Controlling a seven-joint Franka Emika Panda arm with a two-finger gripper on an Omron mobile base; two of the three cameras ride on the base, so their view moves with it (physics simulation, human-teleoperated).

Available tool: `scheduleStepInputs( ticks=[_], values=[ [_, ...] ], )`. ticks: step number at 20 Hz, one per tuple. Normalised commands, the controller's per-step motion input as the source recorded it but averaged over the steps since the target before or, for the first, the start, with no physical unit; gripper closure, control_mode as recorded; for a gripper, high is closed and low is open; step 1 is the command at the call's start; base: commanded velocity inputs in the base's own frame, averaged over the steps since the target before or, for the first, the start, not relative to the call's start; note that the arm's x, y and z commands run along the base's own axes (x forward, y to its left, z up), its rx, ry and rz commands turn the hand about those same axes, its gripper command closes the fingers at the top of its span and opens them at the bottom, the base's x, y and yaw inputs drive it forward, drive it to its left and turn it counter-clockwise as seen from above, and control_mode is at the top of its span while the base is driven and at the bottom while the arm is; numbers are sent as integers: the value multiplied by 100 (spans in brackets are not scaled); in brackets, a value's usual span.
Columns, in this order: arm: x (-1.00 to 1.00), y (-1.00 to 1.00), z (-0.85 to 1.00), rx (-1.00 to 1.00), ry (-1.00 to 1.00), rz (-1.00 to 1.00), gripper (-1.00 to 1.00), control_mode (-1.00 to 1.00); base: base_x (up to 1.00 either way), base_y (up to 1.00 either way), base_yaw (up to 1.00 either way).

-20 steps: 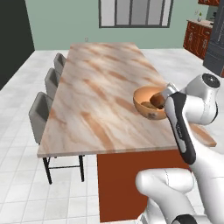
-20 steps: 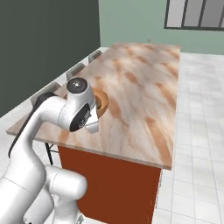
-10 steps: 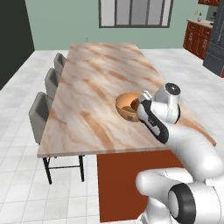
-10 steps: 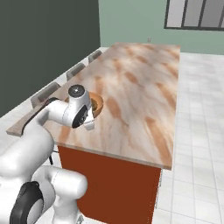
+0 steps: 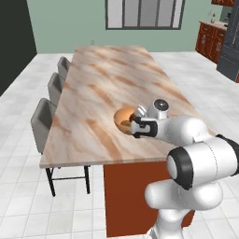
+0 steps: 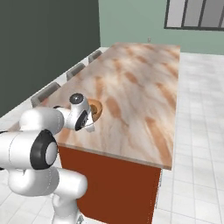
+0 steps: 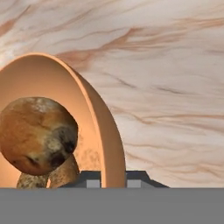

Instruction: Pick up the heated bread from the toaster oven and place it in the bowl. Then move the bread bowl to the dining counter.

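Observation:
The orange-tan bowl (image 5: 124,118) is low over the dining counter (image 5: 102,79), near its front end; whether it touches the top I cannot tell. My gripper (image 5: 137,127) is shut on the bowl's right rim. In the hand view the rim (image 7: 105,127) passes between my two fingertips (image 7: 92,182), and the heated bread (image 7: 37,133), orange-brown with a dark patch, lies inside the bowl. From the right base view the bowl (image 6: 96,109) shows just past the gripper (image 6: 89,119), over the counter (image 6: 140,87).
Three grey stools (image 5: 44,121) line the counter's left side. Red-brown cabinets (image 5: 210,39) and a dark appliance (image 5: 231,44) stand at the far right. White tiled floor surrounds the island, and the marbled top stretches away beyond the bowl.
The gripper has carried the bowl with the bread leftward across the counter toward its middle and nearer its front end, with the arm folding lower.

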Motion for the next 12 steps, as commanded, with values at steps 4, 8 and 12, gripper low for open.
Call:
scheduleStepInputs(
  ticks=[4,8,12],
  values=[
    [0,0,2,0,0,0,-100,-100,0,0,0],
    [-30,0,55,0,-1,0,-100,-100,0,0,0],
    [-94,-1,91,0,-18,2,-100,-100,0,0,0]
  ],
)
